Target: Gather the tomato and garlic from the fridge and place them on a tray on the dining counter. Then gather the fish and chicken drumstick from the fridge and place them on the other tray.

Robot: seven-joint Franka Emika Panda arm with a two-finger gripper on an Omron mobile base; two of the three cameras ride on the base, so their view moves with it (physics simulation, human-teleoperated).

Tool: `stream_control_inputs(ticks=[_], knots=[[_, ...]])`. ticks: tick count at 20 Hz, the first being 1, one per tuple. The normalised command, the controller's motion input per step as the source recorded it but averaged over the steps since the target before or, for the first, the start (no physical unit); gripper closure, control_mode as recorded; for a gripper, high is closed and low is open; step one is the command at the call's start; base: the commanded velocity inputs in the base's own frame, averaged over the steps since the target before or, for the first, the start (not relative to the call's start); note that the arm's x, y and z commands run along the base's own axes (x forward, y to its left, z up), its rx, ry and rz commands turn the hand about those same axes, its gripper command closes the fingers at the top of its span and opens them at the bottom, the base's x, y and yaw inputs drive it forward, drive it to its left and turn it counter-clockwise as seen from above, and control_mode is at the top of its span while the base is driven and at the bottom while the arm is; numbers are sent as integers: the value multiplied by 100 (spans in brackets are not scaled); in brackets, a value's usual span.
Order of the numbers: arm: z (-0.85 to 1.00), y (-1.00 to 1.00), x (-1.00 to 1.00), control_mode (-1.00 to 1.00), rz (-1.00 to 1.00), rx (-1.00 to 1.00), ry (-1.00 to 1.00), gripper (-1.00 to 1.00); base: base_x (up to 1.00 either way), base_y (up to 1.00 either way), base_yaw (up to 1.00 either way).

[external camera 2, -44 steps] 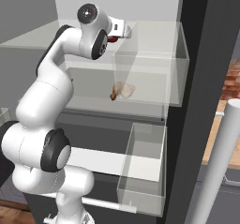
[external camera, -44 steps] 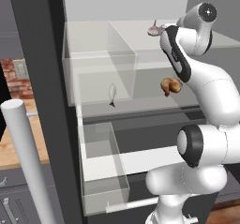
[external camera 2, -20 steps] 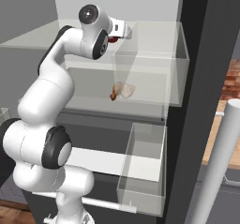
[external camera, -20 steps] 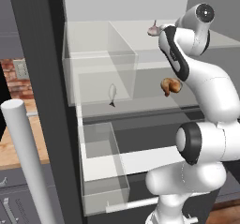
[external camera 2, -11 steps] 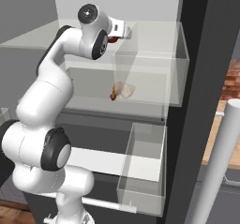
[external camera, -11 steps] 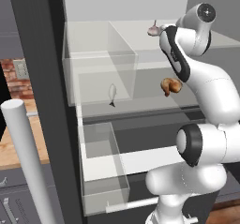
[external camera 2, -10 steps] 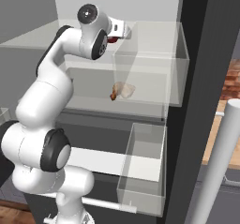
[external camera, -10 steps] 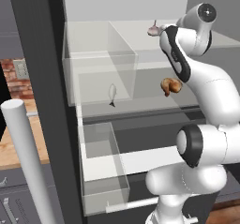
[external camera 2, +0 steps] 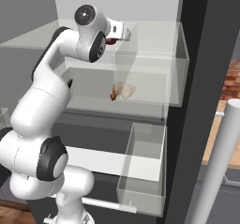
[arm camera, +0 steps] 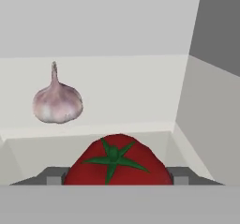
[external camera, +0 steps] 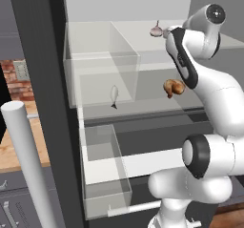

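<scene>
The round red tomato with a green star-shaped calyx (arm camera: 116, 164) sits low in the hand view, directly between the two dark finger tips of the gripper (arm camera: 112, 177), one tip showing at each side of it; the jaws stand fairly wide around the fruit, but whether they press on it cannot be told. In the right base view a sliver of the same red tomato (external camera 2: 111, 41) shows just under the white hand, on the top shelf of the open grey fridge (external camera: 128, 12). The pale, pinkish-white garlic bulb with its thin upright stem (arm camera: 57, 101) rests on that same shelf, up and to the left of the tomato in the hand view and apart from it; from the left base view the garlic bulb (external camera: 156, 30) lies toward the back of the shelf, just beside the arm's white upper link. One level down, the small silvery fish (external camera: 114, 94) stands on end near the middle of the second shelf behind a clear plastic bin front, and the brown chicken drumstick (external camera: 173, 87) lies toward that shelf's right end, just beside the arm; the right base view shows the drumstick (external camera 2: 122, 90) through the clear wall. Lower still, a clear drawer (external camera: 106, 174) is pulled out at the fridge's left side.
</scene>
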Motion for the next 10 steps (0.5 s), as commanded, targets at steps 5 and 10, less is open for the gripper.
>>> stream_control_inputs(ticks=[5,10], knots=[[0,0,-53,-100,0,0,-2,100,0,0,0],[7,1,-61,-100,0,0,-4,100,0,0,0]])
